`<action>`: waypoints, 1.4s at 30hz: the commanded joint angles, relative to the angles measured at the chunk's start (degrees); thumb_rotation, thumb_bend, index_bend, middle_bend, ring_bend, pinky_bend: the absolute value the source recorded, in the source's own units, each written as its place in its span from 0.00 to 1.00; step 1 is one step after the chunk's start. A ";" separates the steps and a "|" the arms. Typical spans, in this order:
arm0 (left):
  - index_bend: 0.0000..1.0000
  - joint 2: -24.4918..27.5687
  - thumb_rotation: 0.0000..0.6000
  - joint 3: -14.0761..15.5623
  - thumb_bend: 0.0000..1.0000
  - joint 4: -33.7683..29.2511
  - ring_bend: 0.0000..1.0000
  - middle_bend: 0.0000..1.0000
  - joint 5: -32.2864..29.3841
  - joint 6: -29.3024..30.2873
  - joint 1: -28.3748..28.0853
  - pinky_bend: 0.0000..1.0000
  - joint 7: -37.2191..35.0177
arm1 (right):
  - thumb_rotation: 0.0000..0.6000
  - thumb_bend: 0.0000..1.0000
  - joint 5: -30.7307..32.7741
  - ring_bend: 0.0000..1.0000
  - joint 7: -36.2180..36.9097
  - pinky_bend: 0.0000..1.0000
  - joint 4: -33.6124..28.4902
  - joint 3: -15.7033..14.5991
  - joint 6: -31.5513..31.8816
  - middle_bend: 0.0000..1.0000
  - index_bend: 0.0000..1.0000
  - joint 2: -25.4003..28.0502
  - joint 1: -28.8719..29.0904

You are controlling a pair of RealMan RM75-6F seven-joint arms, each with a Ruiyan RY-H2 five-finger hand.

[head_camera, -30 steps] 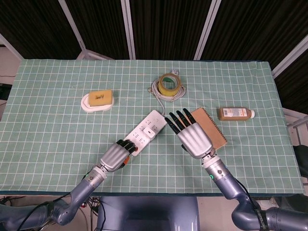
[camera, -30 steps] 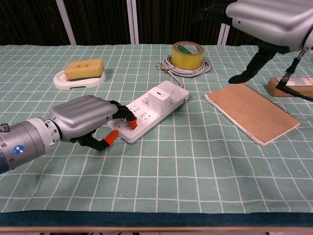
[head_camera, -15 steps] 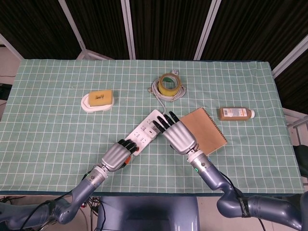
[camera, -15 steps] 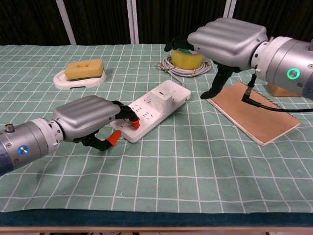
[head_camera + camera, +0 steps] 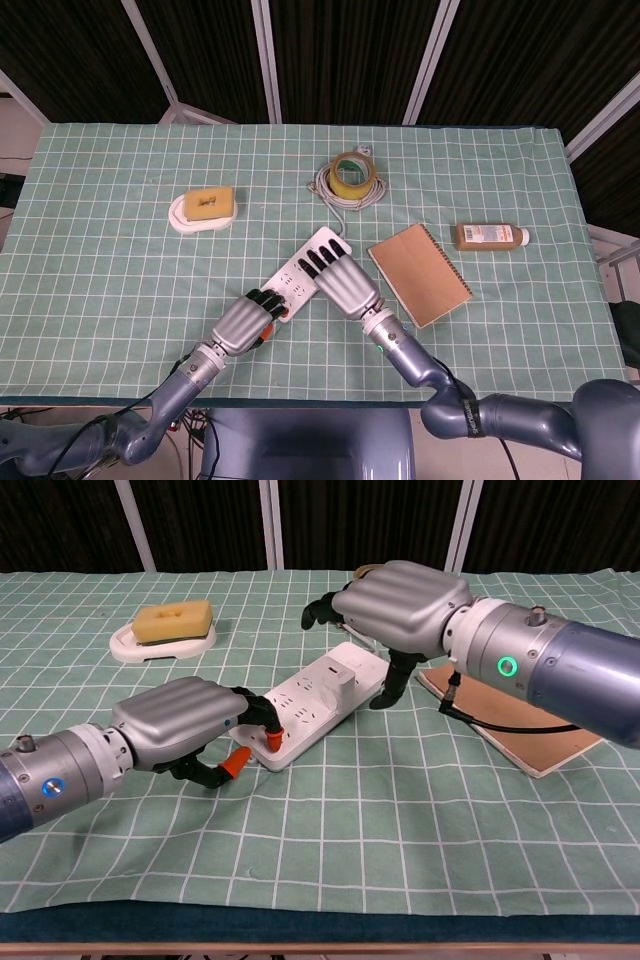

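- The desk (image 5: 100, 290), covered with a green cloth ruled in a white grid, carries everything in view.
- The long white plastic power strip (image 5: 300, 275) (image 5: 310, 705) lies diagonally near the middle of the desk, between the two hands, with a white adapter block (image 5: 337, 672) plugged into its far half.
- The right hand (image 5: 335, 280) (image 5: 395, 605) hangs over the far end of the strip with its fingers slightly apart and curled downward, holding nothing; whether its fingertips touch the strip cannot be told.
- The left hand (image 5: 245, 320) (image 5: 190, 725) rests at the near end of the strip, its orange-tipped fingers (image 5: 272, 735) curled against the end face. Whether anything is pinched cannot be told.
- For this step, the near end would best be kept braced by the left hand, so that the strip does not slide on the cloth, while the right hand is lowered squarely over the adapter block.
- The brown spiral-bound notebook (image 5: 420, 272), lying just beside the right hand, would best be left undisturbed.
- A coiled white cable (image 5: 345, 192) with a roll of yellow tape (image 5: 352, 172) on it lies beyond the strip.
- A yellow sponge (image 5: 208, 203) sits in a white dish (image 5: 190, 222) to the left.
- The brown bottle (image 5: 490, 236) on the right bears a white label; its print is too small to be read, and no other writing can be made out.
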 commanded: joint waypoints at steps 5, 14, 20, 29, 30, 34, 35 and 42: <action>0.36 -0.07 1.00 -0.12 0.60 -0.31 0.19 0.31 -0.62 0.15 -0.01 0.29 0.17 | 1.00 0.17 2.25 0.23 0.34 0.21 3.63 -0.16 -1.16 0.22 0.20 -2.33 1.47; 0.36 -0.58 1.00 -0.21 0.61 0.20 0.19 0.31 -1.11 0.13 -0.21 0.29 -0.22 | 1.00 0.17 3.75 0.23 2.22 0.22 9.40 -0.37 -2.47 0.24 0.24 -5.52 3.40; 0.36 -0.82 1.00 -0.22 0.60 0.69 0.19 0.30 -1.00 0.10 -0.48 0.29 -0.70 | 1.00 0.17 3.51 0.26 4.47 0.25 12.69 -0.93 -2.90 0.26 0.27 -7.40 4.22; 0.36 -1.10 1.00 0.04 0.60 1.04 0.19 0.30 -0.73 -0.05 -0.78 0.29 -1.27 | 1.00 0.19 2.17 0.27 7.53 0.28 17.44 -1.04 -2.96 0.28 0.29 -9.96 5.73; 0.36 -1.14 1.00 0.09 0.60 1.06 0.19 0.30 -0.71 -0.05 -0.78 0.29 -1.33 | 1.00 0.21 2.14 0.28 7.74 0.28 17.94 -1.02 -3.04 0.28 0.29 -10.22 5.90; 0.36 -1.17 1.00 0.25 0.60 1.07 0.19 0.30 -0.57 -0.01 -0.83 0.29 -1.49 | 1.00 0.25 1.61 0.29 8.78 0.29 19.54 -0.99 -2.94 0.29 0.31 -11.01 6.48; 0.36 -1.18 1.00 0.29 0.60 1.10 0.19 0.30 -0.54 0.01 -0.83 0.29 -1.55 | 1.00 0.25 1.49 0.29 9.00 0.29 19.95 -1.01 -2.90 0.30 0.31 -11.18 6.58; 0.36 -1.29 1.00 0.46 0.60 1.45 0.19 0.30 -0.58 -0.06 -0.84 0.29 -2.11 | 1.00 0.26 1.51 0.29 10.15 0.29 22.54 -1.27 -3.21 0.30 0.32 -12.35 7.04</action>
